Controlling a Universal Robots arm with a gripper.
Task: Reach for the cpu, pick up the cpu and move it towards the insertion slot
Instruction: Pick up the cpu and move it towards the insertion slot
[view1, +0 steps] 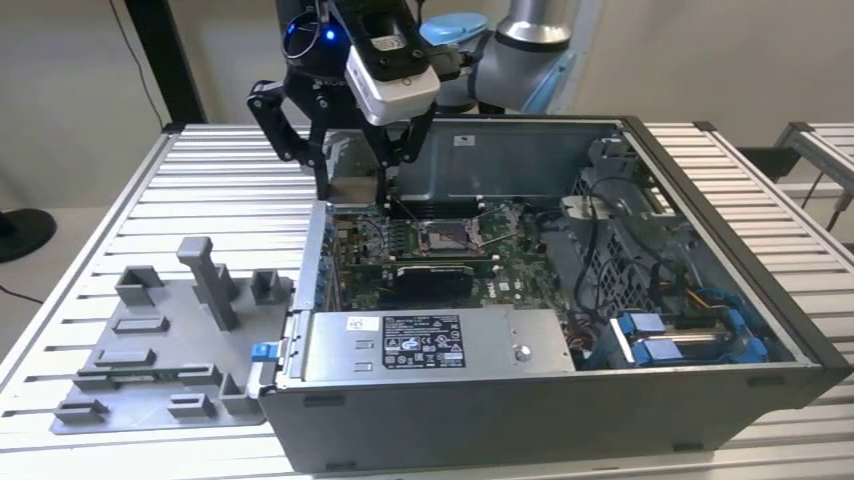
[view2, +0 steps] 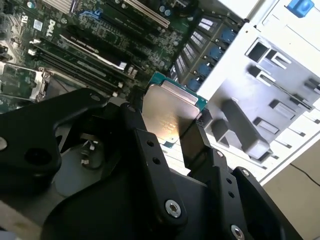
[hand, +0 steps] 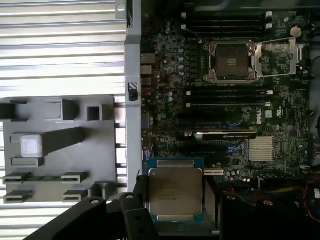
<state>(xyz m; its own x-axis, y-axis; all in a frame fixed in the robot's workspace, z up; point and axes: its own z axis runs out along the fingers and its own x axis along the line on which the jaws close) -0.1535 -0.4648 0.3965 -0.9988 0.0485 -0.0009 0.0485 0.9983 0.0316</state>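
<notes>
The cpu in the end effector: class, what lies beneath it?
Beneath the cpu, held by the end effector, lies the green motherboard inside the computer case. Whatever sits directly under the chip is covered.

a pale counter (view1: 214, 170) of ribbed metal slats carries everything. on it, toward the exterior view's left, lies a flat grey plastic tray (view1: 160, 385) with upright blocks and slotted holders moulded into it; the first wrist view shows the same tray (hand: 60, 150) resting across the slats. just beside it, touching or nearly so, a large dark grey open computer case (view1: 561, 330) lies on its side, filling the counter's middle and the exterior view's right.
</notes>
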